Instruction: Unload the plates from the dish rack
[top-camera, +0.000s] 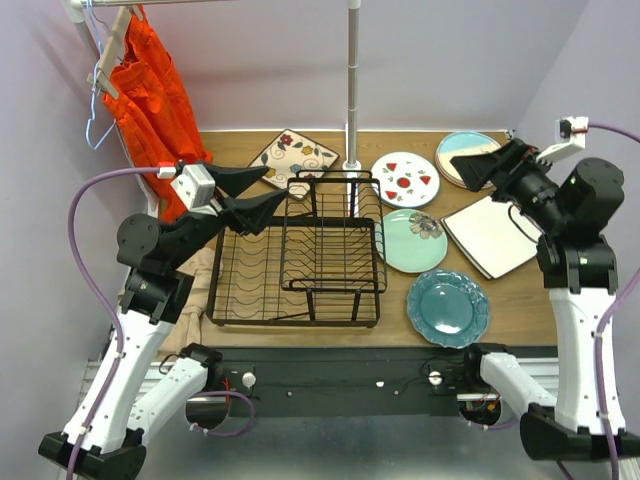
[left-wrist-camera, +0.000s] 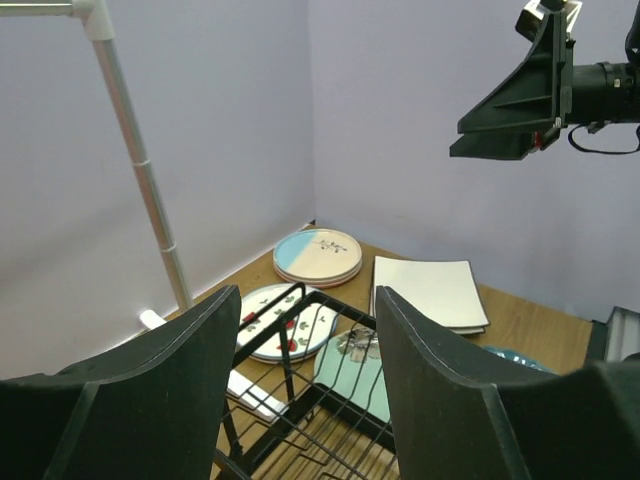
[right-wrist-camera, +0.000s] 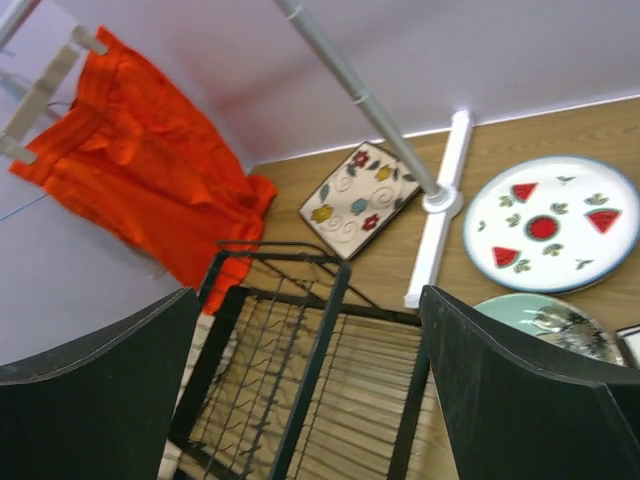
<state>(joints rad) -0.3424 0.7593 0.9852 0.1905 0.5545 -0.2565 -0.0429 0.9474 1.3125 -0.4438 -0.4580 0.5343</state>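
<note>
While left gripper (left-wrist-camera: 305, 300) gapes, right gripper (right-wrist-camera: 307, 295) wider

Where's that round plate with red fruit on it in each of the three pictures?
Top external: red-fruit plate, upper middle, right of centre.
Left wrist: low centre, partly behind the dish rack.
Right wrist: right side, mid-height.
Shared landmark: the metal pole beside it.

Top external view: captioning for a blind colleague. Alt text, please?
An empty black dish rack sits centred, with six plates lying flat behind and right of it. The left gripper hovers open over the rack's far-left corner, the right gripper open above the far-right plates.
</note>
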